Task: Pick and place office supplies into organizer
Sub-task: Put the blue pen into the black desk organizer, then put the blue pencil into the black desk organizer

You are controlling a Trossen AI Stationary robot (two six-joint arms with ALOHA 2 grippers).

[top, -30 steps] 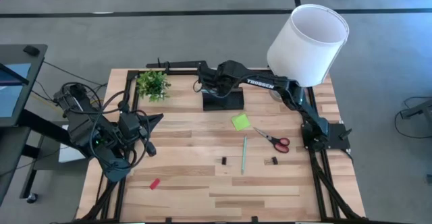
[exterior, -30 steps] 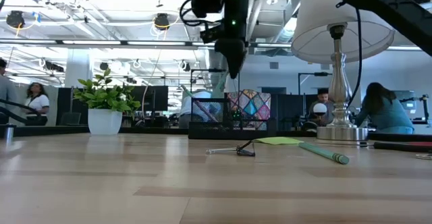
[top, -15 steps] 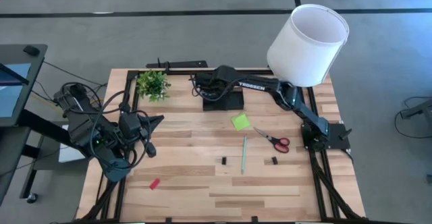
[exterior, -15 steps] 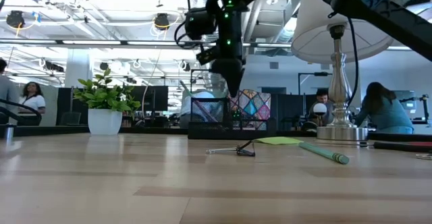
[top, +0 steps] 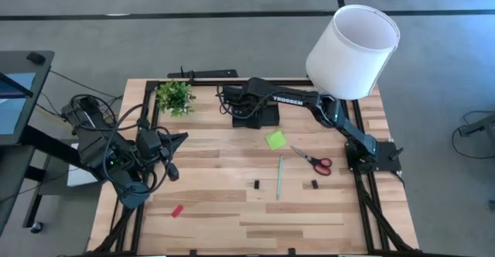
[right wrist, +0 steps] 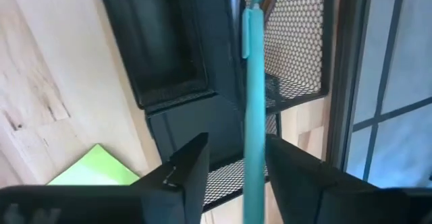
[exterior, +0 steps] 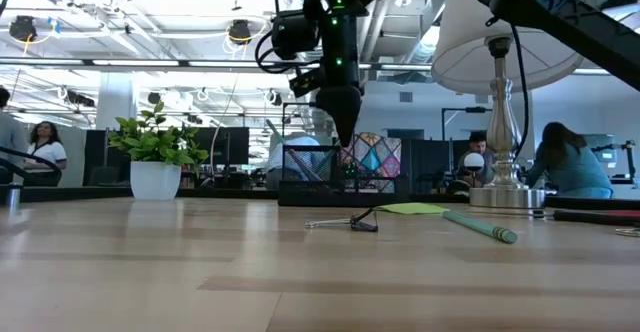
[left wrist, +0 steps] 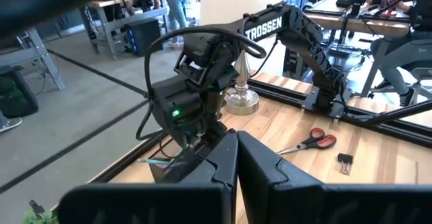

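The black organizer (top: 255,114) stands at the table's far middle. My right gripper (right wrist: 236,143) hangs over it, pointing down, fingers open. A teal pen (right wrist: 254,102) runs between the fingers, and its far end reaches into the mesh pen compartment (right wrist: 297,35). On the table lie a green pen (top: 279,176), red-handled scissors (top: 313,160), a lime sticky-note pad (top: 275,139), two black clips (top: 256,184) and a red eraser (top: 177,210). My left gripper (left wrist: 236,163) waits shut at the table's left side. My right gripper has the teal pen's shaft (right wrist: 254,150) between its open fingers, which point down along the pen. A gap shows between the pen and one finger (right wrist: 192,163). Whether the other finger (right wrist: 290,166) touches the pen, I cannot tell.
A potted plant (top: 175,96) stands left of the organizer. A lamp with a white shade (top: 353,49) stands to its right, above the right arm's base. The near half of the wooden table (top: 232,226) holds only the small items.
My right gripper has sunk toward the organizer and is still lowering over its pen compartment.
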